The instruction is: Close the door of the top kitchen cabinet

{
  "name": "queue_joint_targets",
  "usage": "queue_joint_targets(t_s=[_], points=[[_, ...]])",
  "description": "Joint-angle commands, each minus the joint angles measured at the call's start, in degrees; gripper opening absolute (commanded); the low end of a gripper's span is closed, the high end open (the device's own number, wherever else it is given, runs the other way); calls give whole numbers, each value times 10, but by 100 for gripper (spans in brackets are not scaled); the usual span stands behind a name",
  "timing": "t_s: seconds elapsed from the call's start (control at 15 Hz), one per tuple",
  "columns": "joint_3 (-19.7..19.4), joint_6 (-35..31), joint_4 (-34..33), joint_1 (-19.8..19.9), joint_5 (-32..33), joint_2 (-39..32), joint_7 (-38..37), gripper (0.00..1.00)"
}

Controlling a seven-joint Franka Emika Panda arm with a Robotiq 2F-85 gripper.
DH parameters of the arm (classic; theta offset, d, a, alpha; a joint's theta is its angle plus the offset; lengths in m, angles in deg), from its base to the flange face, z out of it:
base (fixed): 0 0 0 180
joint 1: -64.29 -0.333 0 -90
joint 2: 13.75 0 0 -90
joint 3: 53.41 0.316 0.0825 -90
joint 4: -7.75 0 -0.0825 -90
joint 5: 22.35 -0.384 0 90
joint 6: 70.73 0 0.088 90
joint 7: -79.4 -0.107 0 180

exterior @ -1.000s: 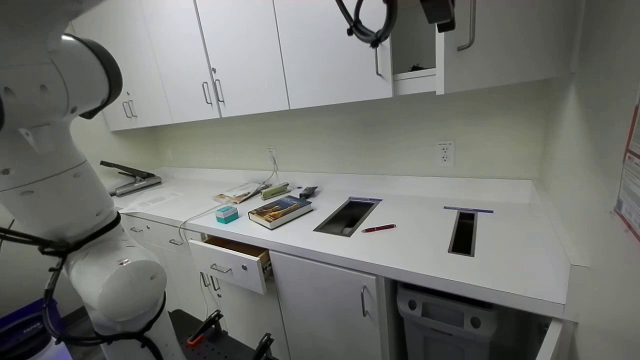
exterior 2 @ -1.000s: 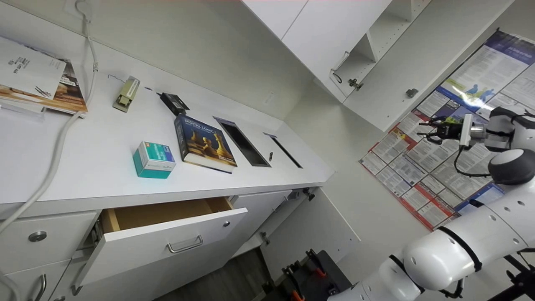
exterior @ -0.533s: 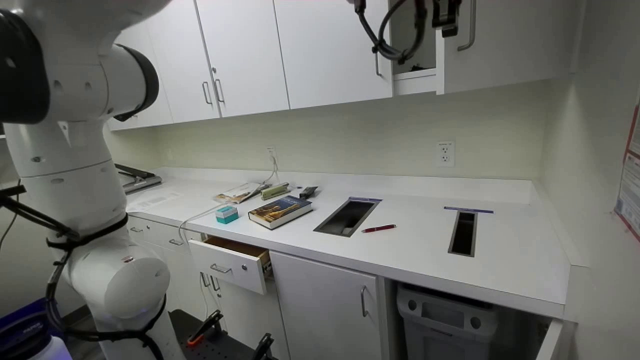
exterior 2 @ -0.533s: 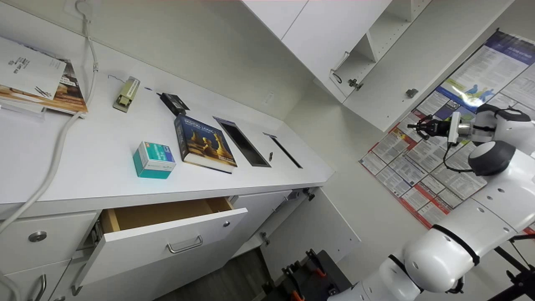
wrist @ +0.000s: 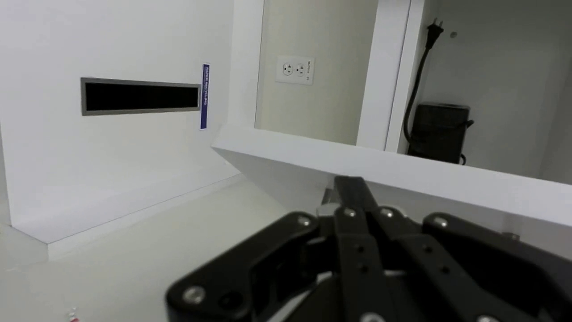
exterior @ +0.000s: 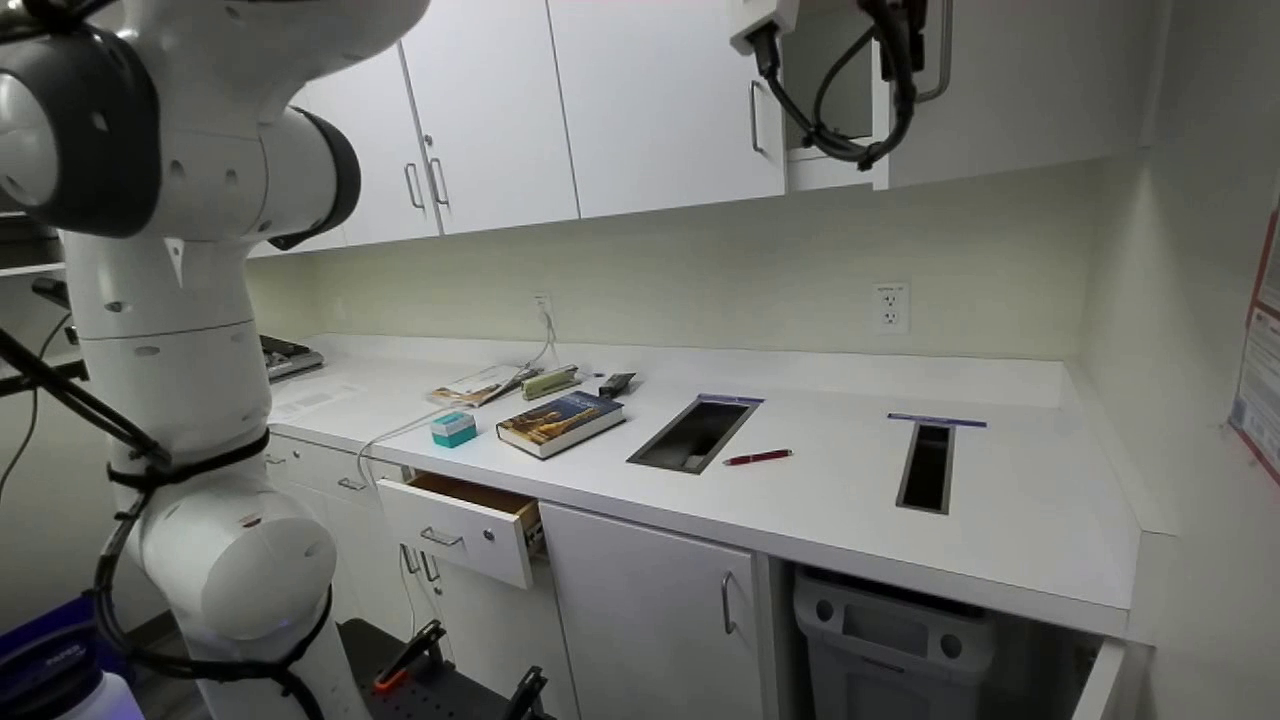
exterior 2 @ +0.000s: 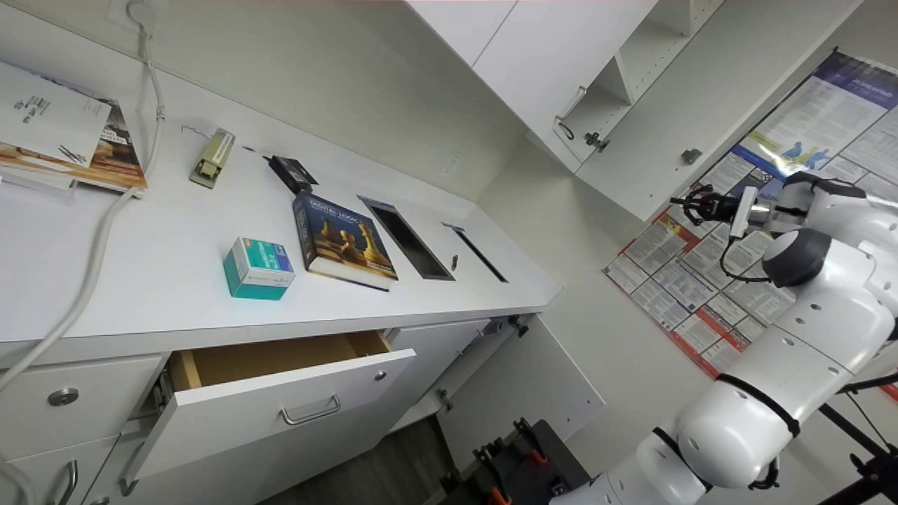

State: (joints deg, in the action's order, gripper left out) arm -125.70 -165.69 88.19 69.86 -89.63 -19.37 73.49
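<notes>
The white door [exterior: 1030, 90] of the top kitchen cabinet [exterior 2: 649, 59] stands swung wide, its silver bar handle [exterior: 946, 50] on the outer face. Its inner face [exterior 2: 708, 105] shows in an exterior view. In the wrist view, the door's edge [wrist: 304, 154] crosses in front of the cabinet interior [wrist: 500, 67]. My gripper [wrist: 353, 184] is shut with nothing between its fingertips, close to the door's outer face. Whether it touches the door I cannot tell. Behind the fingers are shiny bits that may be the handle. In an exterior view the gripper [exterior 2: 675, 201] reaches the door's free edge.
Inside the cabinet sits a black device [wrist: 440, 129] with a cord. Below, a drawer [exterior: 455, 525] is pulled out and a lower door [exterior 2: 519, 386] hangs open. A book [exterior: 560, 422] and a teal box [exterior: 454, 429] lie on the counter [exterior: 800, 520]. A poster wall [exterior 2: 722, 280] stands behind the arm.
The gripper's fingers have come together, and the arm has carried it closer to the free edge of the door. The door itself has not moved.
</notes>
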Motion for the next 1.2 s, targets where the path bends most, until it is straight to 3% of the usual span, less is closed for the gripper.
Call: queue_joint_targets(t_s=[0.0, 0.33, 0.4, 0.73, 1.13], points=[[9, 43, -17, 37, -55, -41, 16, 0], [31, 89, -34, 78, -109, -81, 27, 0], [100, 70, -34, 119, -86, -61, 25, 0], [208, 45, -49, 175, -86, -58, 81, 0], [299, -19, -39, 175, -43, -31, 97, 0]])
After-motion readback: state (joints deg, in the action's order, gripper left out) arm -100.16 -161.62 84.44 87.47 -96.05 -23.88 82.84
